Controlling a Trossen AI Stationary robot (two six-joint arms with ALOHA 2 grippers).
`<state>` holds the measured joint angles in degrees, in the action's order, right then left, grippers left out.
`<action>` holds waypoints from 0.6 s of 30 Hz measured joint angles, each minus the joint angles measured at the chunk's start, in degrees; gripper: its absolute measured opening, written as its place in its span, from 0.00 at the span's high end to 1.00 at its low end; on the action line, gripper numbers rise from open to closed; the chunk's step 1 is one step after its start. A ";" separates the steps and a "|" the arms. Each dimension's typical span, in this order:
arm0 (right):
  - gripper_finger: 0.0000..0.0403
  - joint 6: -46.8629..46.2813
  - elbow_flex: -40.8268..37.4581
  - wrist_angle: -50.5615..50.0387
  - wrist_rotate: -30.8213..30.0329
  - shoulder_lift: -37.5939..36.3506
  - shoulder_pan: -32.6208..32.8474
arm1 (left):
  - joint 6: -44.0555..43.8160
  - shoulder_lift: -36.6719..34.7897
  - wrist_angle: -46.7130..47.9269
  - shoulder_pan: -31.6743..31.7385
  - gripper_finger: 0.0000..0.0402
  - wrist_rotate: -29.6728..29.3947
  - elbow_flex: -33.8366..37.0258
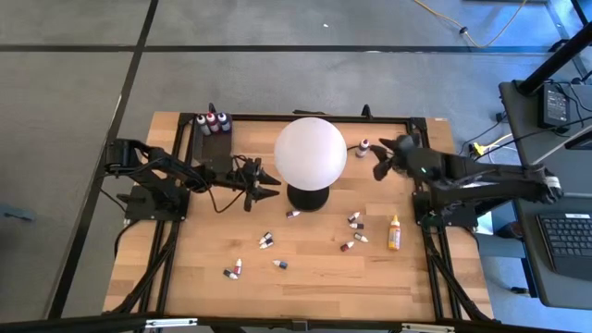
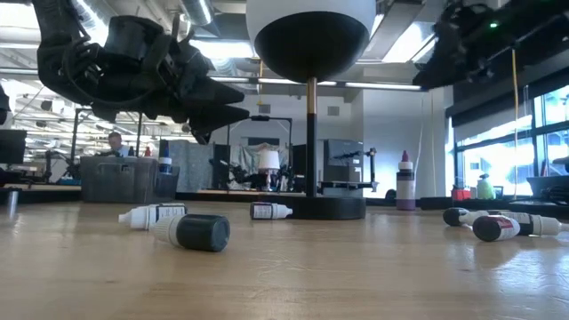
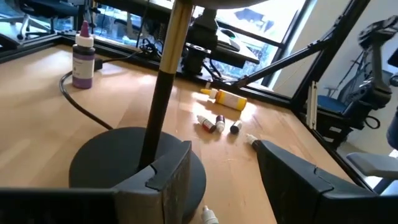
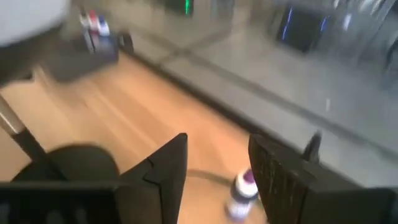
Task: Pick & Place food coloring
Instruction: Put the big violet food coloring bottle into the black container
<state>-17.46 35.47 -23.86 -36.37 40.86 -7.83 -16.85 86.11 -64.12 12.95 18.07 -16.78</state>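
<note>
1. The bench (image 1: 305, 268) is pale wood planks in a black frame, standing on a smooth grey floor; a desk with a keyboard (image 1: 566, 242) sits beside it on the right
2. In the low view the room behind shows ceiling lights, windows, and a person (image 2: 116, 142) seated far off
3. A white globe lamp (image 1: 310, 153) on a dark round base (image 1: 308, 197) stands at the bench's middle rear
4. A dark tray (image 1: 215, 139) at the rear left corner holds three upright bottles (image 1: 213, 121) with red, dark and white tops
5. Small dropper bottles (image 1: 268, 240) lie scattered on their sides across the front half, some red, some dark, with white or dark caps
6. An orange bottle (image 1: 394, 233) lies on the right side, near a cluster of small ones (image 1: 354, 220)
7. One bottle with a purple label (image 1: 363, 147) stands upright behind the lamp, near the right pincer
8. The left pincer (image 1: 268, 182) hangs above the bench just left of the lamp base, released and empty
9. The right pincer (image 1: 381, 165) hovers right of the globe, fingers apart, holding nothing
</note>
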 joint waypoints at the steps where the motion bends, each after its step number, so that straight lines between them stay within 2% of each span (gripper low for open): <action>1: 0.57 -0.54 1.56 -2.24 3.00 1.85 -2.75 | 0.01 0.00 0.00 0.00 0.55 0.00 0.00; 4: 0.57 -0.31 4.52 -5.19 9.83 7.06 -10.70 | 0.01 0.00 0.04 0.00 0.56 0.00 0.00; 9: 0.57 3.41 5.98 -3.85 23.00 14.71 -22.52 | -0.29 0.00 0.07 0.00 0.55 0.02 0.00; 11: 0.57 5.41 5.98 -2.50 26.43 17.74 -26.10 | -0.72 0.00 0.09 0.00 0.55 0.01 0.00; 15: 0.57 11.86 5.98 0.20 25.73 22.82 -30.83 | -1.02 0.00 1.16 -0.15 0.56 0.02 0.00; 18: 0.57 11.85 5.98 0.32 24.80 25.13 -32.42 | -1.02 0.00 2.42 -0.15 0.56 0.02 0.00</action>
<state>-5.61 41.45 -23.55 -11.57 65.99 -40.25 -17.87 86.11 -61.70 12.80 18.09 -16.78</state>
